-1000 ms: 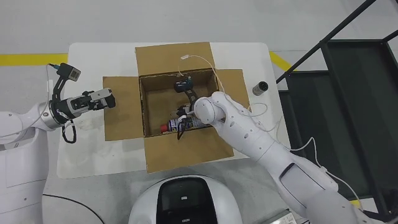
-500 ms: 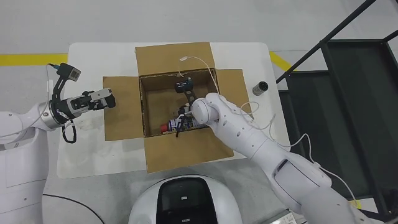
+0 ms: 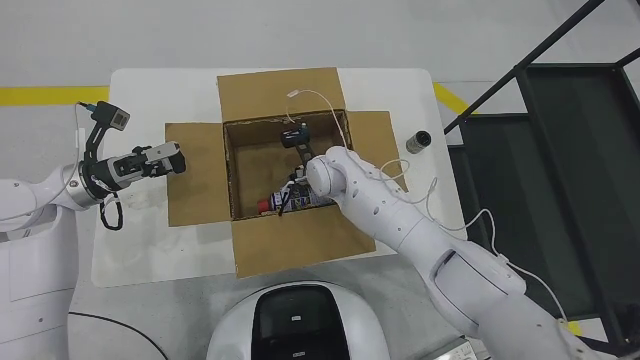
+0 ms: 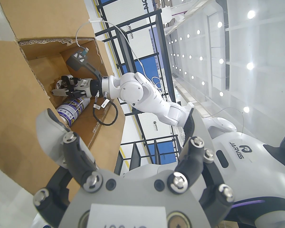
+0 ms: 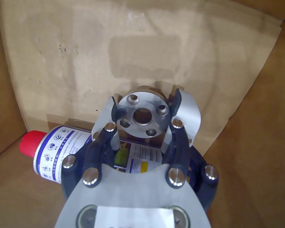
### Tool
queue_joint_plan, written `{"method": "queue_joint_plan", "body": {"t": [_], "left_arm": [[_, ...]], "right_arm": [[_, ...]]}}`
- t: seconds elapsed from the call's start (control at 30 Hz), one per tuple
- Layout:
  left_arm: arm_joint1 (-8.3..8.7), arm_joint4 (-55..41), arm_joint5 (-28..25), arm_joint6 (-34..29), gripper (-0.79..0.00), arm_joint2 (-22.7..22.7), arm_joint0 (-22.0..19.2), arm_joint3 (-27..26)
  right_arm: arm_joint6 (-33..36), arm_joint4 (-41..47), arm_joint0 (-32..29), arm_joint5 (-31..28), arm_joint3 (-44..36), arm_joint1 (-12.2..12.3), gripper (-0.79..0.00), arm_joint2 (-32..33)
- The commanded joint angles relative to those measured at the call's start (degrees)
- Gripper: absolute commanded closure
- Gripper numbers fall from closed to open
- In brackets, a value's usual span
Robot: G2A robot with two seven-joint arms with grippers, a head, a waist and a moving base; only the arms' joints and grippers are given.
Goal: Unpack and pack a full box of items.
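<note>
Open cardboard box (image 3: 200,185), flaps spread; red-capped spray can (image 5: 49,153) lying inside; round metal flange (image 5: 146,105) near it

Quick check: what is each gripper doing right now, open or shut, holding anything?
Left gripper: open, empty, beside the cardboard box.
Right gripper: shut on a metal flange, down inside the box.

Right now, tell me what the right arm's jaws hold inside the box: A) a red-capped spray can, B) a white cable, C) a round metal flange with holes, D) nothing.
C: the right arm's jaws are shut on the metal flange; the spray can lies free beside it.
</note>
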Motion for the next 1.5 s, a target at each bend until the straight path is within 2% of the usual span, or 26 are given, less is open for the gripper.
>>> {"method": "queue_joint_plan", "body": {"t": [0.0, 0.13, 0.3, 0.67, 0.8, 1.47], "left_arm": [[0.0, 0.0, 0.0, 0.0, -0.785, 0.0, 0.0, 0.0], [0.0, 0.0, 0.0, 0.0, -0.785, 0.0, 0.0, 0.0], [0.0, 0.0, 0.0, 0.0, -0.785, 0.0, 0.0, 0.0], [0.0, 0.0, 0.0, 0.0, -0.785, 0.0, 0.0, 0.0], [0.0, 0.0, 0.0, 0.0, -0.785, 0.0, 0.0, 0.0], [0.0, 0.0, 0.0, 0.0, -0.785, 0.0, 0.0, 0.0]], "right_arm": [[-0.08, -0.37, -0.03, -0.1, -0.12, -0.02, 0.0, 0.2], [-0.7, -1.4, -0.57, -0.84, -1.93, 0.25, 0.0, 1.08], [-0.09, -3.96, -3.0, -0.88, -8.2, 1.65, 0.0, 3.6], [8.27, -12.7, -14.02, -2.16, -33.33, 6.9, 0.0, 14.39], [10.39, -13.14, -16.79, -3.94, -38.83, 7.81, 0.0, 17.14], [10.94, -13.1, -17.22, -4.56, -39.5, 7.96, 0.0, 17.64]]}}
